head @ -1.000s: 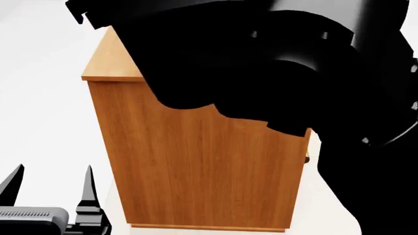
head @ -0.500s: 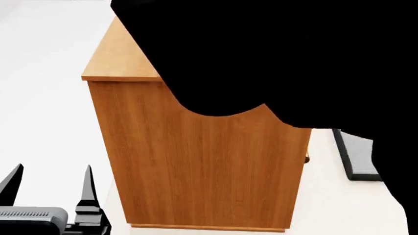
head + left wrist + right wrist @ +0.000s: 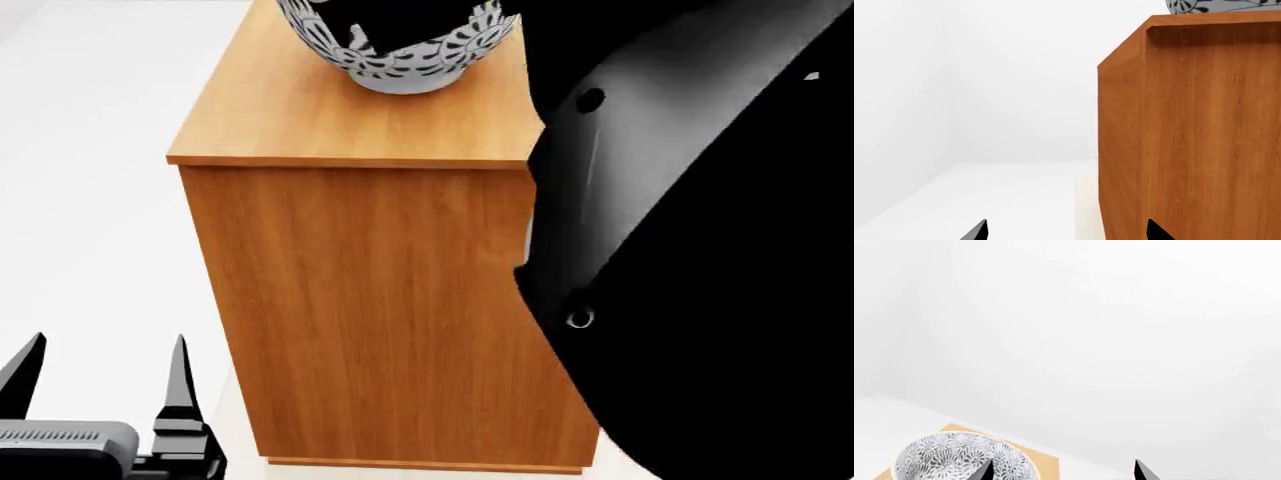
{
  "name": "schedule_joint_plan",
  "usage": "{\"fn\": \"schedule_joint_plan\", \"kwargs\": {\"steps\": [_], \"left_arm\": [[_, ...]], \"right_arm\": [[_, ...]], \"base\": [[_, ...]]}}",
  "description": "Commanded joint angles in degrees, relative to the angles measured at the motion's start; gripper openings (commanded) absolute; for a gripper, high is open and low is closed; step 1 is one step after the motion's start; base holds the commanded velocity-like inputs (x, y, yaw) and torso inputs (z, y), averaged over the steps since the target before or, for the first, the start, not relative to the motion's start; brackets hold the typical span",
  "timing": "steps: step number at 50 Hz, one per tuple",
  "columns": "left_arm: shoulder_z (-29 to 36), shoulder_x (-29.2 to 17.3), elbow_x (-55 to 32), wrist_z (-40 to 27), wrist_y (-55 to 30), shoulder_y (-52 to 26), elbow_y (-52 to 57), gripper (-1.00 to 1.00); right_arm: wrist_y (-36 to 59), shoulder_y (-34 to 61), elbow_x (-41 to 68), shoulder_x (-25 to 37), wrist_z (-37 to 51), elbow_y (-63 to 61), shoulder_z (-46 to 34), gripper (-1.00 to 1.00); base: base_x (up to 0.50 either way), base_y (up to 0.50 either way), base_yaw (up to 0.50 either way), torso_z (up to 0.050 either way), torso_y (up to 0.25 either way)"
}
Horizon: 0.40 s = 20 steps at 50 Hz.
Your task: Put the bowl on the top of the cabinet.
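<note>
The bowl, white with a dense grey leaf pattern, stands upright on the lighter flat top of the reddish-brown cabinet. A dark part of my right arm overlaps the bowl's upper rim in the head view. In the right wrist view the bowl sits on the cabinet top; my right gripper is open and empty, with one fingertip in front of the bowl's rim. My left gripper is open and empty, low beside the cabinet's side. The left wrist view shows the cabinet, the bowl's base and the gripper.
White floor and white walls surround the cabinet. My right arm fills the right side of the head view and hides what lies behind it.
My right arm has drawn back to the right, uncovering the cabinet top and the bowl standing on it. My left gripper has not moved.
</note>
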Motion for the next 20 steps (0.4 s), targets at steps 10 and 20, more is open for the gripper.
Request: {"fn": "schedule_joint_plan", "kwargs": {"steps": [10,20], "left_arm": [[0.2,-0.3,0.1,-0.3,-0.2,-0.2,0.1,1.00],[0.2,-0.2,0.0,-0.4,-0.1,-0.3,-0.1,1.00]], "right_arm": [[-6.3,-22.8,-13.4,11.6,-3.9,-17.5,3.6,1.00],[-14.0,-37.4,-25.5,16.9,-11.3,-20.5,4.6,1.00]], "base": [[0.00,0.00,0.00,0.000,0.000],[0.00,0.00,0.00,0.000,0.000]]}}
